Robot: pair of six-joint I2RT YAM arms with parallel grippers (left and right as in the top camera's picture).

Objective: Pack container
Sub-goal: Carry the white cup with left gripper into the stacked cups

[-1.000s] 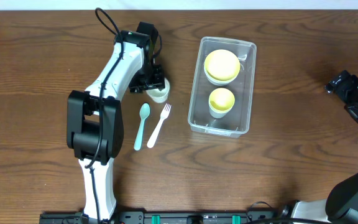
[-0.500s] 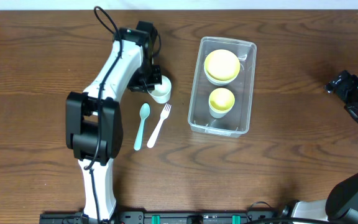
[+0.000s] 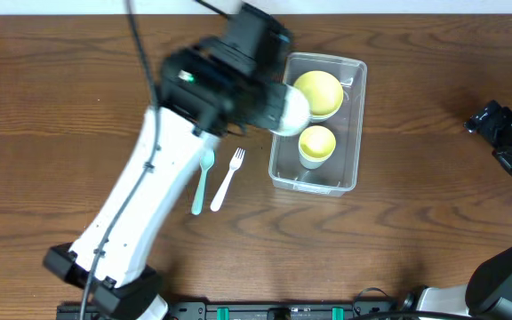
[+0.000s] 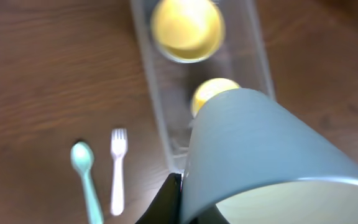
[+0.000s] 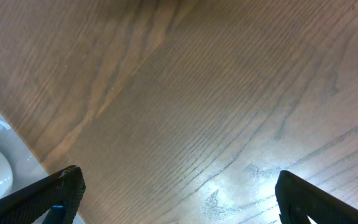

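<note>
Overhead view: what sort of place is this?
Likely a robot lab bench: a left arm holding a cup, a clear container on a wooden table, spoon and fork nearby.

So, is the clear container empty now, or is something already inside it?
Not empty. The container holds two yellow things: a bowl at its far end and a smaller cup nearer the middle.

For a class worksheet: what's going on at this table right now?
The left gripper holds a pale round plastic cup in the air over the rim of the clear rectangular plastic container, which holds a yellow bowl and a small yellow cup. A teal spoon and a white fork lie on the wooden table beside it. The right gripper is open, holding nothing, off to the side.
</note>
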